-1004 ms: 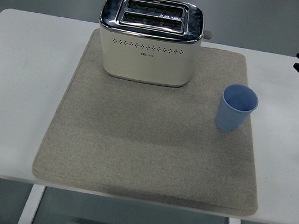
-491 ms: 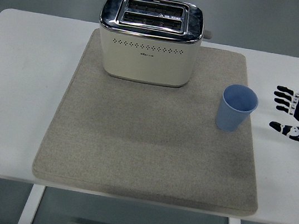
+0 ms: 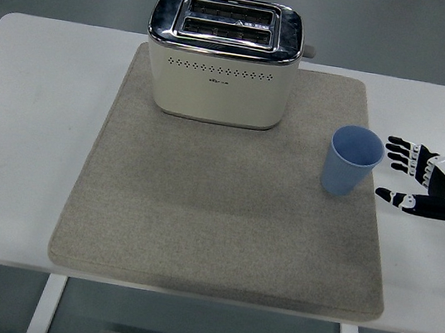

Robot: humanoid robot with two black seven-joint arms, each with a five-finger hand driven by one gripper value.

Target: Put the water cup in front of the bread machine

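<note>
Right hand (image 3: pixel 423 181) at the worktop's (image 3: pixel 28 121) right side, fingers (image 3: pixel 399 153) spread and holding nothing, tips pointed at the water cup (image 3: pixel 350 161). Cup stands upright just beyond those fingertips, apart from them, on the grey mat's (image 3: pixel 223 217) right part. Bread machine (image 3: pixel 221 58) sits farther off past the cup, at the mat's far edge.

Cup looks like thin plastic, so probably light and easily tipped (contents not visible). Smooth tapered wall; best taken around mid-body, thumb opposing fingers, gentle squeeze.
</note>
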